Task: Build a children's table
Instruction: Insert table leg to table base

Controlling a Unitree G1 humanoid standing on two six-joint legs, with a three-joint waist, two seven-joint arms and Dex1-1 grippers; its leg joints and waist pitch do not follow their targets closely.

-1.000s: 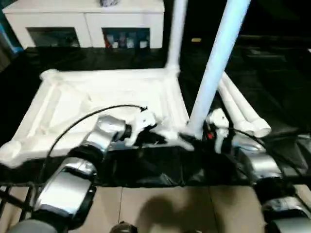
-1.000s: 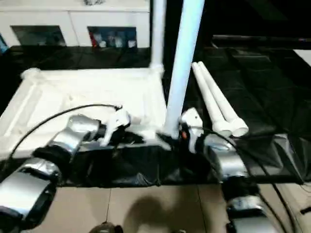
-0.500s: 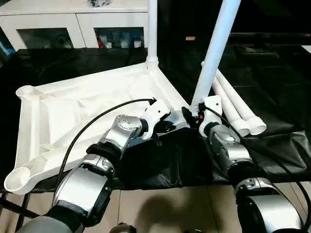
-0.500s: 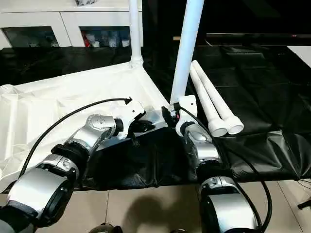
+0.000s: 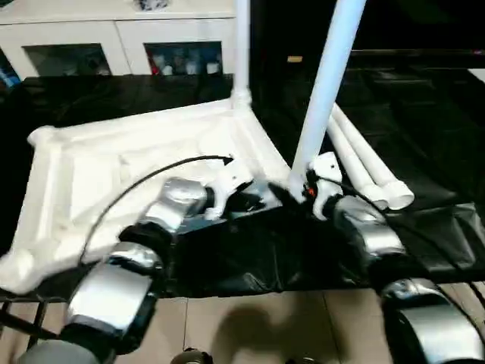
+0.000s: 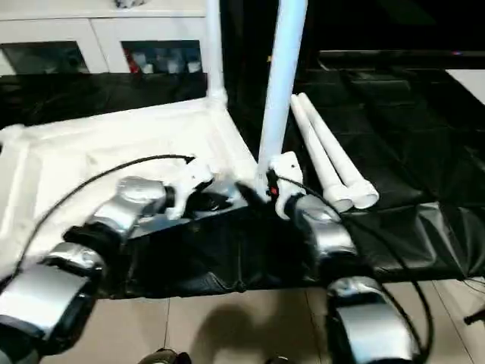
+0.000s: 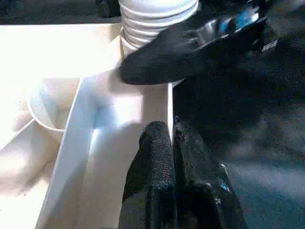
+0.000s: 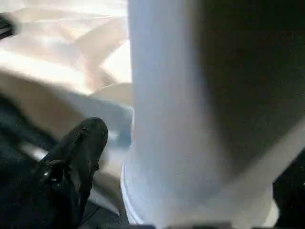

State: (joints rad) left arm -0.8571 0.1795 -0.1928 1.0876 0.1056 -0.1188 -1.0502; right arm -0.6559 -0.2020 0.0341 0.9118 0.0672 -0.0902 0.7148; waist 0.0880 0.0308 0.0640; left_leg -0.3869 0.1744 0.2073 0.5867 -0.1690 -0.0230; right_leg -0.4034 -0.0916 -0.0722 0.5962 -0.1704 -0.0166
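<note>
White leg (image 5: 327, 83) upright — right gripper (image 5: 297, 194) clasps its base, left gripper (image 7: 171, 143) pinches tabletop (image 5: 114, 163) rim.

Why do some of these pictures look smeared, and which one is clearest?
Both eye views are smeared, softening the arms and the table top. Left wrist view is clearest: the left end effector pinches the top's thin rim. Right wrist view is hazy, the leg looming close and unfocused.

table top (image 5: 136, 144): 1 | standing legs (image 5: 330, 83): 2 | loose legs (image 5: 364, 168): 2 | cabinet (image 5: 114, 34): 1
</note>
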